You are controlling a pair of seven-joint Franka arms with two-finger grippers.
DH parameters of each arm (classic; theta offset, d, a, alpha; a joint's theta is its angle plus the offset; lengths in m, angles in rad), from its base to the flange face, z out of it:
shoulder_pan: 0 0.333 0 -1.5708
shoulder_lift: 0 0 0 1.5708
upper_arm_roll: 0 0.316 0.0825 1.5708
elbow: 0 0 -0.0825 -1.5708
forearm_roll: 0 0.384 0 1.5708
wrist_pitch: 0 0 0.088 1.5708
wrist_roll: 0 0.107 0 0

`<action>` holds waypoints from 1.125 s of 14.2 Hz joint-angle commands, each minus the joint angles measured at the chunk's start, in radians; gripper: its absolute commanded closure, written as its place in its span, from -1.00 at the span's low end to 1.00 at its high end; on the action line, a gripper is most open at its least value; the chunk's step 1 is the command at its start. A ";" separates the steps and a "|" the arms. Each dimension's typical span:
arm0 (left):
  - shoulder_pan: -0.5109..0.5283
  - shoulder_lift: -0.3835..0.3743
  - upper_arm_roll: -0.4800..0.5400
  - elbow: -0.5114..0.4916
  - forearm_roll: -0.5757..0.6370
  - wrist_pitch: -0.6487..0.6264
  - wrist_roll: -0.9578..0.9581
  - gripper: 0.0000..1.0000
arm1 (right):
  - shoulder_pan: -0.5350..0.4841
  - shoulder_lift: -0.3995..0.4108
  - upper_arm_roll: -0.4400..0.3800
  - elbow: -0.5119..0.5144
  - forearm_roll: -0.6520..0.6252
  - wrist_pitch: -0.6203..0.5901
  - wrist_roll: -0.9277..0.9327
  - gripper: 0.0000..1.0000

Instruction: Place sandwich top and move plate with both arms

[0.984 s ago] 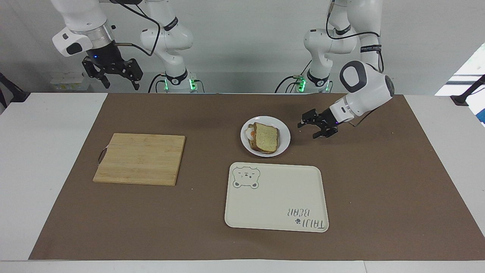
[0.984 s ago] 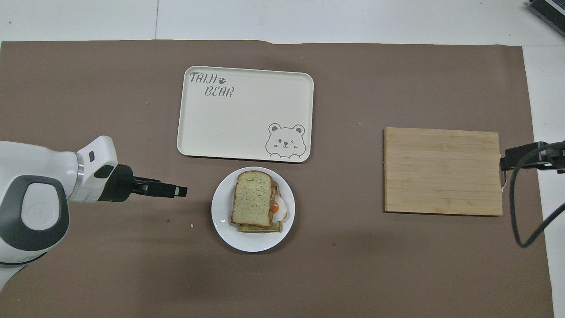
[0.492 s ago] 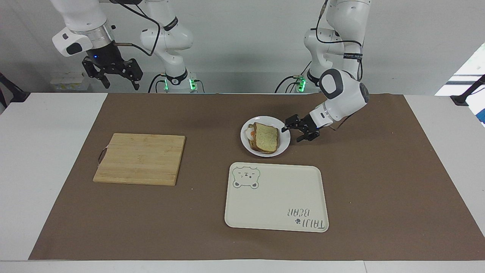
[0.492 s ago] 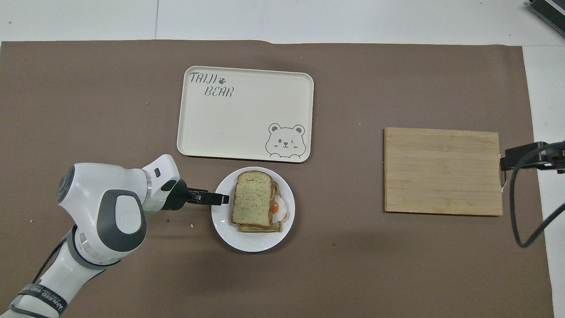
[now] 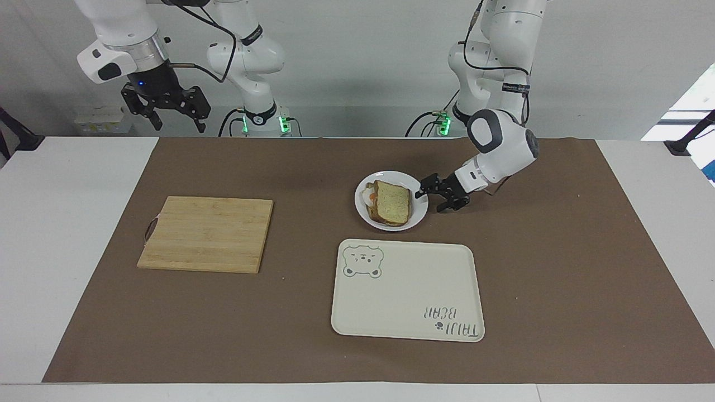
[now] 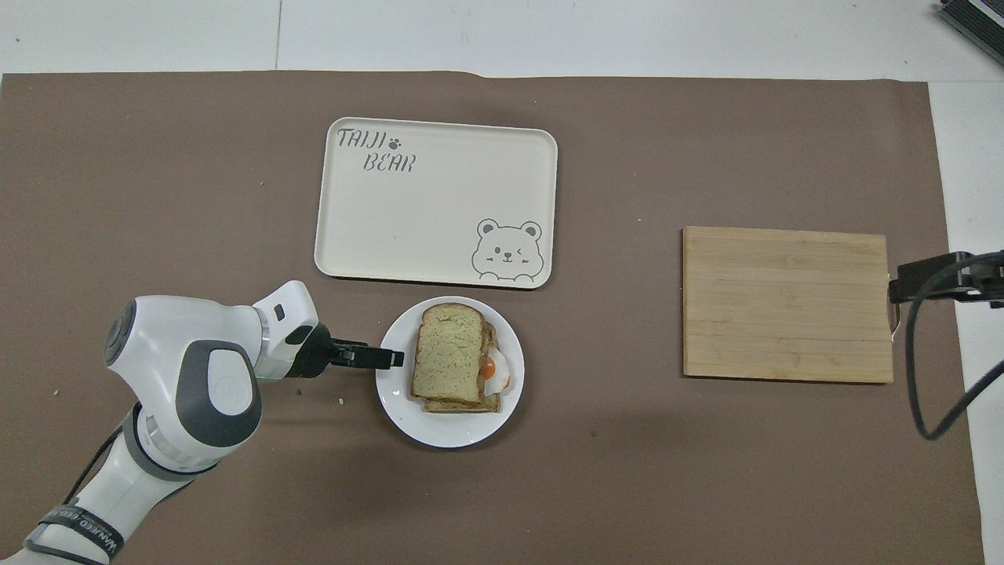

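The sandwich top [image 5: 394, 204] lies flat on the egg slice on the plate [image 5: 420, 213], with fried egg [image 6: 493, 369] showing at one side. In the overhead view the sandwich top [image 6: 447, 353] sits slightly askew on the plate [image 6: 447, 428]. My left gripper [image 5: 429, 200] is low and level at the plate's rim on the left arm's side, open, one finger above the other. From overhead the left gripper [image 6: 398, 359] overlaps the rim. My right gripper [image 5: 172, 114] waits open, high over the table's edge at the right arm's end.
A cream tray with a bear drawing [image 5: 408, 290] lies just farther from the robots than the plate; it shows in the overhead view too [image 6: 431, 212]. A wooden cutting board [image 5: 206, 233] lies toward the right arm's end, also seen from overhead [image 6: 784, 302].
My left gripper has moved from the left arm's end of the mat in to the plate's rim. The right arm, plate and sandwich have not moved.
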 commanded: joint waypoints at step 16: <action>-0.022 -0.053 0.008 -0.098 -0.233 0.009 0.128 1.00 | -0.008 -0.002 0.002 0.010 0.018 -0.015 -0.031 -1.00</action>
